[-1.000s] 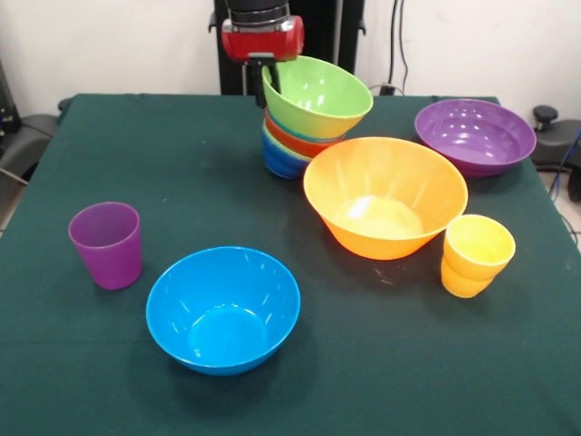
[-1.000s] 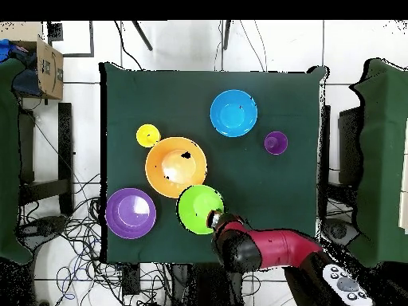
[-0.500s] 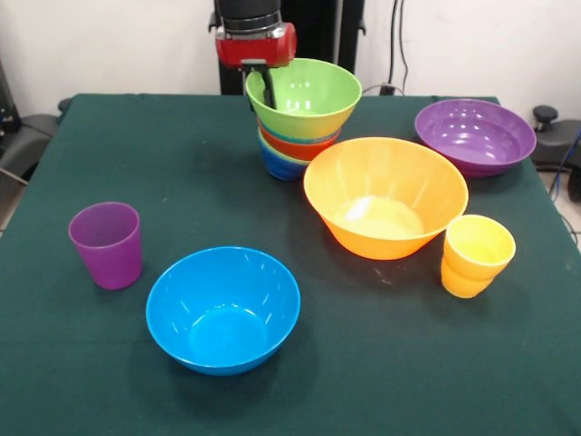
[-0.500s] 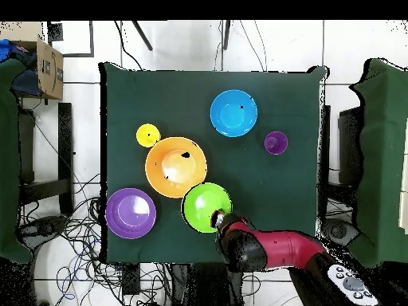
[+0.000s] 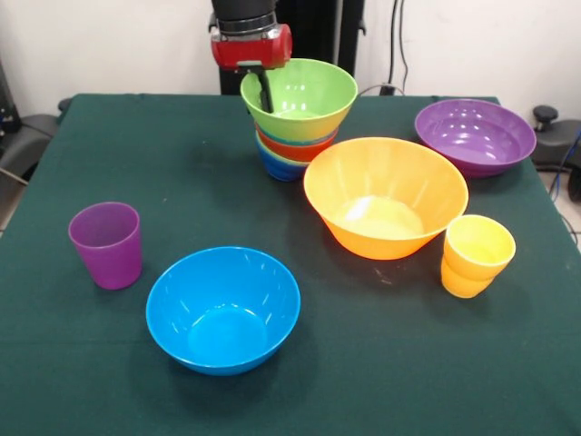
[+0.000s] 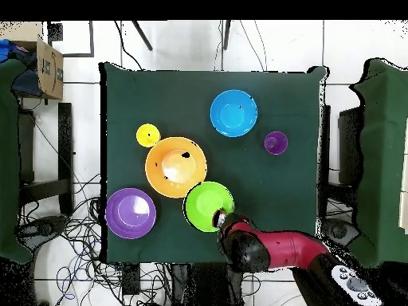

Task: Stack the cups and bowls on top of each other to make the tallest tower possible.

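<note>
The tower (image 5: 283, 153) of nested small bowls stands at the table's far side, with the large green bowl (image 5: 304, 95) on top, nearly level. My gripper (image 5: 259, 91) grips the green bowl's rim, one finger (image 5: 265, 91) inside it. In the overhead view the gripper (image 6: 218, 217) is at the green bowl's (image 6: 207, 205) edge. The large orange bowl (image 5: 386, 195), large blue bowl (image 5: 223, 309), wide purple bowl (image 5: 475, 136), purple cup (image 5: 107, 243) and yellow cup (image 5: 477, 254) stand apart on the table.
The green cloth table (image 5: 182, 154) carries everything. The orange bowl stands close to the tower's right in the front view. Cables and floor tiles surround the table in the overhead view (image 6: 80, 239).
The green bowl was tilted on the tower; it has swung level and shifted left in the front view, with the gripper moving along on its rim.
</note>
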Controlling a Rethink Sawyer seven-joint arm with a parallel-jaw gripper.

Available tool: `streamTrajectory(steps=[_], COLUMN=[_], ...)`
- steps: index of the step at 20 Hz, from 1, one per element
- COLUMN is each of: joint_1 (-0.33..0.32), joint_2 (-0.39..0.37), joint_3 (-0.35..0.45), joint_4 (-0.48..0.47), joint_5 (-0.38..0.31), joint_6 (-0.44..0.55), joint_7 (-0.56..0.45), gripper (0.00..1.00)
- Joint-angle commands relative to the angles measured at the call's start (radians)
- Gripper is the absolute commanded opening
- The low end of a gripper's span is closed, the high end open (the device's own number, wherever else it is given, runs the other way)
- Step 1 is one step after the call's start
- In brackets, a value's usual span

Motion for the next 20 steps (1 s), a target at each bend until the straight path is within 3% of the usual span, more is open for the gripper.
streamTrajectory(steps=[1,20], joint_1=[0.042,0.180], joint_2=[0.097,0.009], joint_3=[0.030,-0.140], joint_4=[-0.150,-0.185], joint_5=[-0.086,-0.086], joint_6=[0.019,0.043], joint_7=[-0.033,-0.006], gripper=[0.00,0.00])
